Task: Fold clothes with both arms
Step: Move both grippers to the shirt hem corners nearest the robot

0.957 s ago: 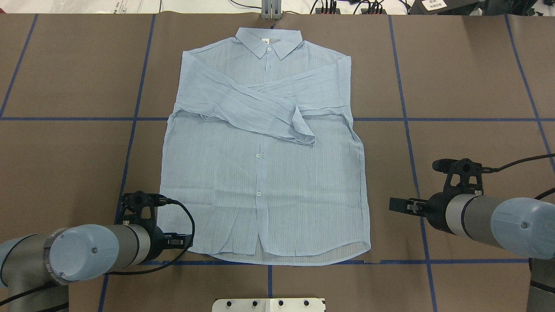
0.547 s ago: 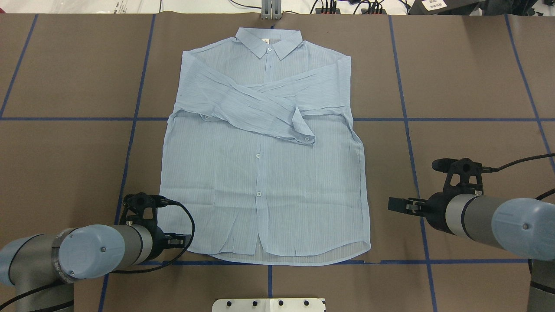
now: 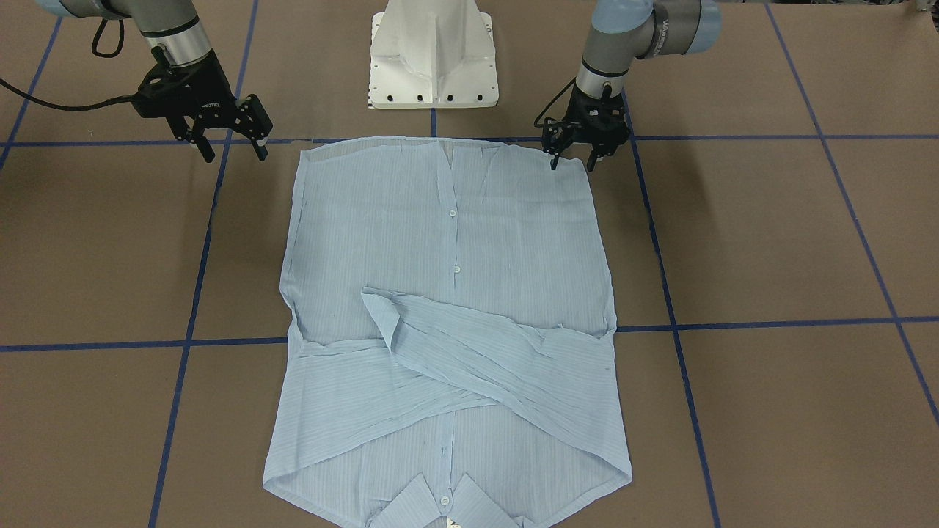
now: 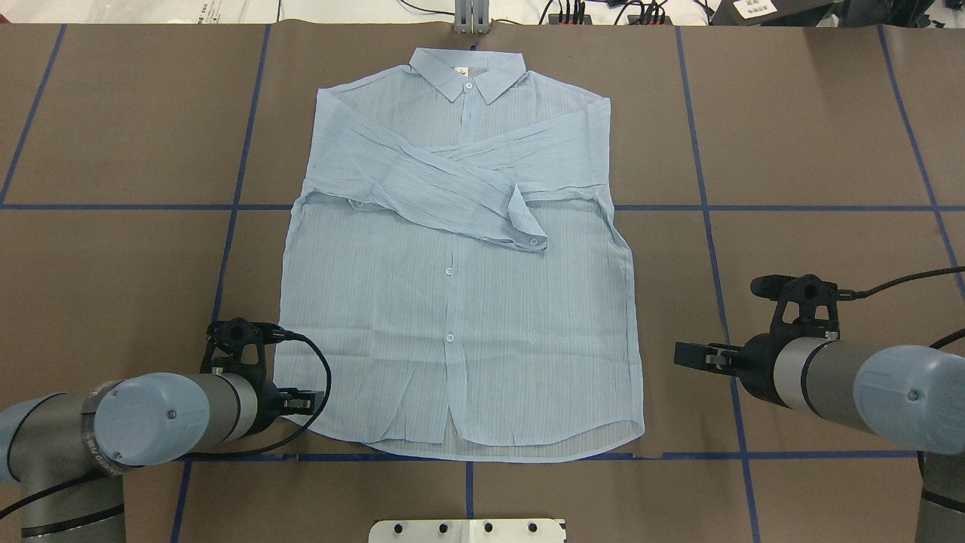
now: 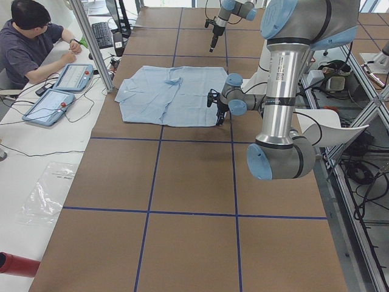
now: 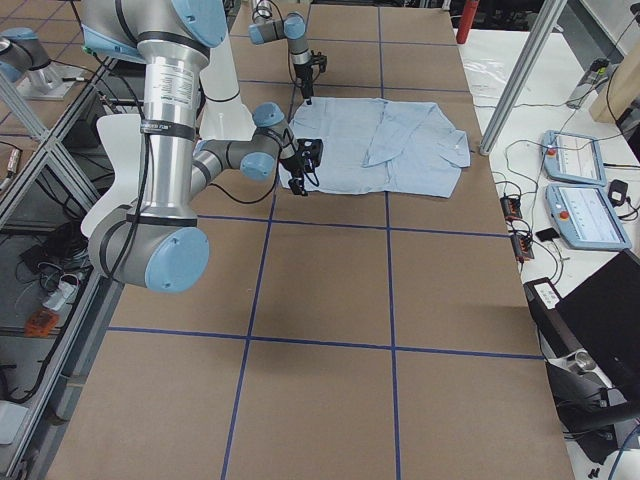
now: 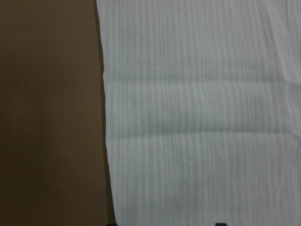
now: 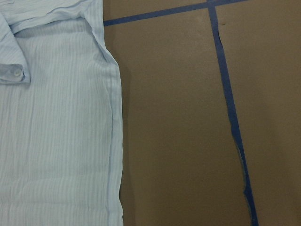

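Well, my left gripper [image 3: 571,163] has crept over the near hem corner of the shirt [image 4: 460,302] — fingers apart, nothing held — while the right gripper [image 3: 235,155] waits beside the opposite edge, likewise spread and empty. The shirt lies flat on the table [image 4: 113,264], sleeves [image 4: 452,185] crossed; a hem grasp looks next.

My left silver-grey tubular arm [image 4: 222,411] and right silver-grey tubular arm [image 4: 822,377] end in rounded light-blue joint caps [image 4: 143,430], each with a small dark screw. Thin black cables [image 4: 329,381] loop at my wrists. My black two-finger right gripper [image 3: 235,155] bears white lettering. My white metal pedestal base [image 3: 433,51] has dark bolt holes.
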{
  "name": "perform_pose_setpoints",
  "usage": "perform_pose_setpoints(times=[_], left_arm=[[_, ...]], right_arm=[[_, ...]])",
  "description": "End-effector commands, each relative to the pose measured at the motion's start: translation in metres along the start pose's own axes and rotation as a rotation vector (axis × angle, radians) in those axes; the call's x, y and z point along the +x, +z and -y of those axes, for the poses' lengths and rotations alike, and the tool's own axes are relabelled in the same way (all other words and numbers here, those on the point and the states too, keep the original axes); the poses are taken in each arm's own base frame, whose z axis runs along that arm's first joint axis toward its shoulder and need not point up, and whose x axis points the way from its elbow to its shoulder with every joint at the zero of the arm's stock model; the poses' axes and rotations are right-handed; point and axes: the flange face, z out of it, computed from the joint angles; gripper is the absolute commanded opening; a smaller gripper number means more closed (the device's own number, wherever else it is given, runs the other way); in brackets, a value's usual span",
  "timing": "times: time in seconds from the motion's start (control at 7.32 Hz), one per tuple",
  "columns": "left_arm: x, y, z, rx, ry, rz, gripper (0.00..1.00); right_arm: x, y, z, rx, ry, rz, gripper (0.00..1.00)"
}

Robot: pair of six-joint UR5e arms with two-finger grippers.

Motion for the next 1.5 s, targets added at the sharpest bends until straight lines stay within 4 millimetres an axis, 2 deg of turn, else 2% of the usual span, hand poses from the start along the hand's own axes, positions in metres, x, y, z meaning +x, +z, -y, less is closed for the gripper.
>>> perform_pose_setpoints(times=[0.0,0.41,1.09,1.23,1.37], left_arm=[[-0.0014,0.0001,-0.0006,-0.005,-0.001,0.001,0.72],[-0.0034,0.0023,-0.0017,-0.006,-0.006,0.007,0.61],[-0.0047,0.0021,-0.0017,-0.003,-0.008,0.009,0.37],[-0.0044,0.0014,-0.0015,-0.001,-0.008,0.008,0.21],[-0.0045,0.0014,-0.0012,0.002,-0.009,0.009,0.00]], right_arm=[[0.0003,0.0000,-0.0005,-0.001,-0.001,-0.001,1.00],[-0.0006,0.0000,-0.0011,-0.002,-0.002,0.001,1.00],[-0.0006,0.0010,-0.0024,-0.004,-0.003,0.000,1.00],[0.0001,0.0011,-0.0025,-0.005,-0.004,-0.002,1.00],[-0.0008,0.0012,-0.0031,-0.006,-0.004,0.000,1.00]])
